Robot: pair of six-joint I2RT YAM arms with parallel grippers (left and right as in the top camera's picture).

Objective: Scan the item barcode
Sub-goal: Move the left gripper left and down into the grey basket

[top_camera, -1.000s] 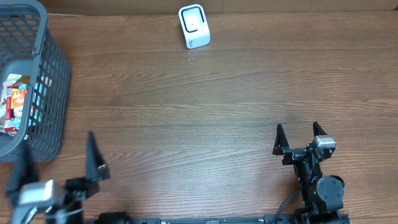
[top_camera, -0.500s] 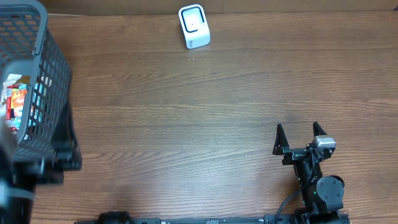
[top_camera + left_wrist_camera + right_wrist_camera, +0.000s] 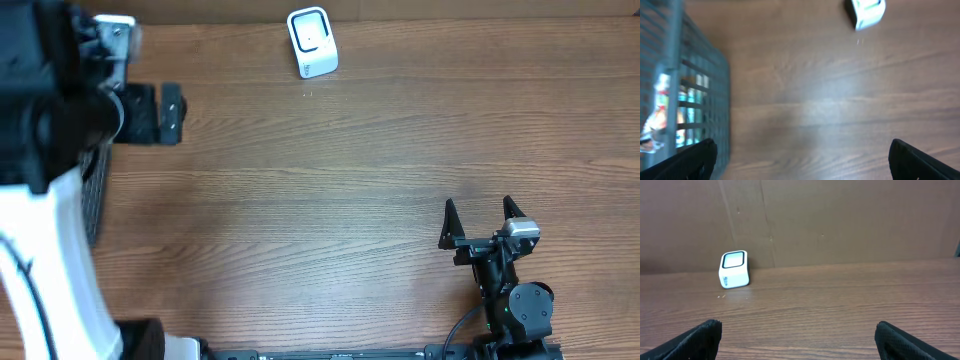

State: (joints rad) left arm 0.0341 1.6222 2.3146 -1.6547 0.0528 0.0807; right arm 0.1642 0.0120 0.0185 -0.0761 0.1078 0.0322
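Note:
The items are colourful packets (image 3: 657, 107), blurred, lying inside the grey mesh basket (image 3: 710, 95) at the table's left. The white barcode scanner (image 3: 312, 42) stands at the far edge of the table, also seen as the scanner (image 3: 866, 12) and the scanner (image 3: 734, 269). My left gripper (image 3: 800, 152) hangs open high over the bare wood just right of the basket, holding nothing. In the overhead view the raised left arm (image 3: 60, 110) covers most of the basket. My right gripper (image 3: 482, 215) rests open and empty near the front right, pointing toward the scanner.
Only a strip of the basket's wall (image 3: 95, 195) shows below the left arm in the overhead view. A brown cardboard wall (image 3: 840, 220) backs the far edge of the wooden table (image 3: 330, 180).
The left arm has moved from the front left corner and swung over the basket, hiding it from above. The right arm has not moved.

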